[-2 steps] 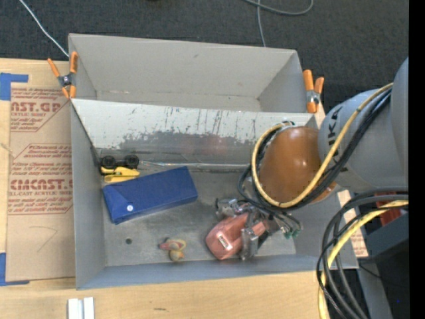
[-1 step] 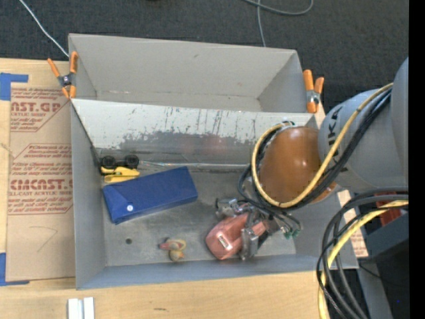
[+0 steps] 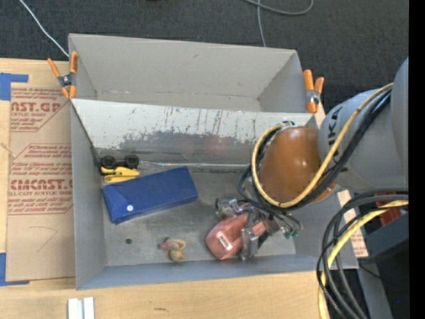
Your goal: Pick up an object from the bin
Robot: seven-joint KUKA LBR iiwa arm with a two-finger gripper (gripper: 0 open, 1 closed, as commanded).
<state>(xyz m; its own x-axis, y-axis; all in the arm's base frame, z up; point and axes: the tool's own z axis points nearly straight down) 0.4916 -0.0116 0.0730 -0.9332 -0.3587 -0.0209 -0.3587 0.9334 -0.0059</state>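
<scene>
At the near right corner of the bin (image 3: 85, 205), the gripper (image 3: 252, 234) sits low against a pinkish-red rounded object (image 3: 223, 240), which lies on the bin floor just beside it and extends to its left. Whether the gripper is spread or closed cannot be determined. Recommended: confirm the object is seated squarely before any lift, then rise straight, clear of the near wall and the blue box (image 3: 149, 193).
</scene>
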